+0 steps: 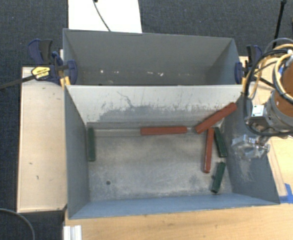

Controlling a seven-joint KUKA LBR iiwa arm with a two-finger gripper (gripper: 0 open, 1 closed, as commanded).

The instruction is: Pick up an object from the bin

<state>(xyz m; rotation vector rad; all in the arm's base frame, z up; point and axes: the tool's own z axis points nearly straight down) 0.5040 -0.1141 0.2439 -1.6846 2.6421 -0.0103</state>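
Observation:
My gripper [250,147] hangs over the bin's sloping right wall, above and to the right of the sticks on the floor. Nearest to it lies a short dark green stick [220,142], roughly upright in the view. A red stick [207,151] lies alongside that one on its left. Another red stick [216,117] leans diagonally up toward the right wall. A second green stick [217,177] rests lower down near the front right corner. Nothing shows held in the gripper.
A red stick [163,130] lies level along the foot of the back wall. A dark green stick [91,144] stands against the left wall. The arm with its orange cover and cables comes in over the right rim.

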